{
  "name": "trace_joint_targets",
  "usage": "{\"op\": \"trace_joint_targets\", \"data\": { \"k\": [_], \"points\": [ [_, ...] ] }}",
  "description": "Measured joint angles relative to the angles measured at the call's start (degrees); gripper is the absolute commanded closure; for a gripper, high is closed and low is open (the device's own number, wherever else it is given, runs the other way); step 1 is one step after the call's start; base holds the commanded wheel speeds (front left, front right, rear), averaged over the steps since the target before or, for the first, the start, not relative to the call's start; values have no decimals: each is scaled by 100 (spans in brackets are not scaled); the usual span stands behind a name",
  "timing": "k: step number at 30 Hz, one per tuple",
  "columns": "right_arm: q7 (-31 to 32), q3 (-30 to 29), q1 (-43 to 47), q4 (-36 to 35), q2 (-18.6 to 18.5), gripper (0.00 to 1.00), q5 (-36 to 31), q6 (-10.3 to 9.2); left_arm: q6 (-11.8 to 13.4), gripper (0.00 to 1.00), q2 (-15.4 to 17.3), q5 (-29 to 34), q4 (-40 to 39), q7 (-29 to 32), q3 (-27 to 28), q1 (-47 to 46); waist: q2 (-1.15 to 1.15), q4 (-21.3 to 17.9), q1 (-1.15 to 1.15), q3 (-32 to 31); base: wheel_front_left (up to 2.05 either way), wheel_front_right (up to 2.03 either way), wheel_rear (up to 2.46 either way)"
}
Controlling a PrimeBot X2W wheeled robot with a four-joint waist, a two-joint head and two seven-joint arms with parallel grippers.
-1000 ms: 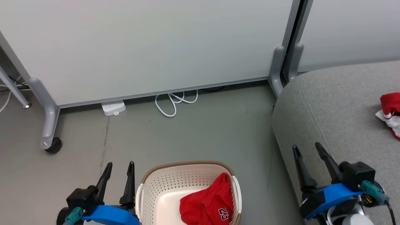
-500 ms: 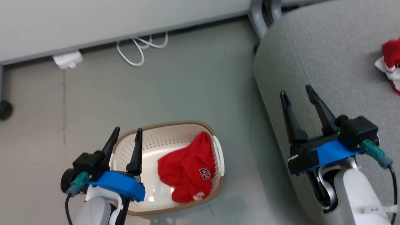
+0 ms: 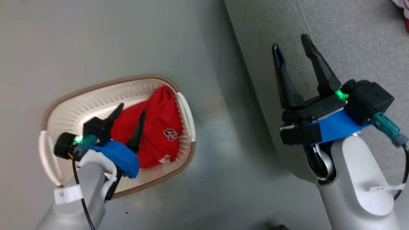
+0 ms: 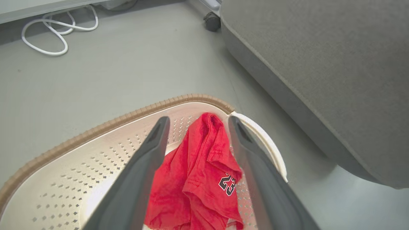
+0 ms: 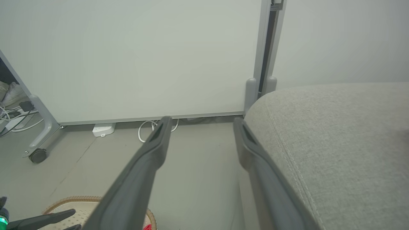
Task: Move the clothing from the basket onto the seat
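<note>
Grey floor (image 3: 96,38), basket (image 3: 80,91) on it beside seat (image 3: 351,38). Red "23" clothing (image 3: 159,111) bunched inside basket. Left gripper (image 3: 132,108) over that clothing, fingers spread wide, nothing clamped. Right gripper (image 3: 290,42) above seat edge, fingers spread, empty. Red-white garment (image 3: 405,9) on seat's far corner, mostly cut off

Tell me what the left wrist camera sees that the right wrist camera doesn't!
Left wrist view, not the right: the dark "23" on the red garment. Right wrist view, not the left: the open right hand. Both: the basket with its brown rim, the grey seat, the looped white cable and the floor.
</note>
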Motion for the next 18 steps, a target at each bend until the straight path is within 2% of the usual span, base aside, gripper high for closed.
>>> {"op": "trace_joint_targets", "data": {
  "k": [9,18],
  "points": [
    [-287,414,-367,-7,-1,0,391,0,0,0,350,-277,704,112,-668,-895,0,-605,-1,1051,0,0,0],
    [-365,464,-550,-53,1,0,416,0,0,0,392,-544,1393,379,-1051,-1419,0,-777,-1,1753,0,0,0]
  ]
}}
